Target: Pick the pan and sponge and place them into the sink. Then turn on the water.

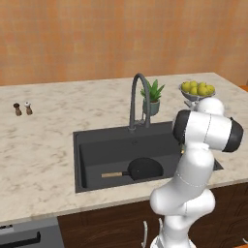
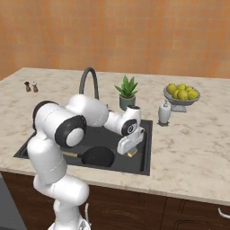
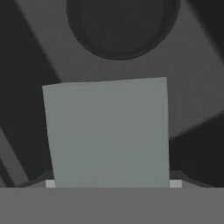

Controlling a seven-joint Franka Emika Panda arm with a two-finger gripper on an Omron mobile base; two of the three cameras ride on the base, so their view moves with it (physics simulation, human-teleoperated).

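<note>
Grey-green sponge (image 3: 107, 133) sits clamped between the jaws of the tool (image 2: 131, 152), which hangs over the right part of the sink (image 2: 144, 148). Just left of the tool and lower, the black pan (image 2: 96, 156) lies on the sink floor, handle pointing away from it

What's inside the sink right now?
Inside the sink the pan lies on the floor, handle pointing left. The gripper holds the sponge over the basin. The arm hides the right part, so the drain can't be seen.
</note>
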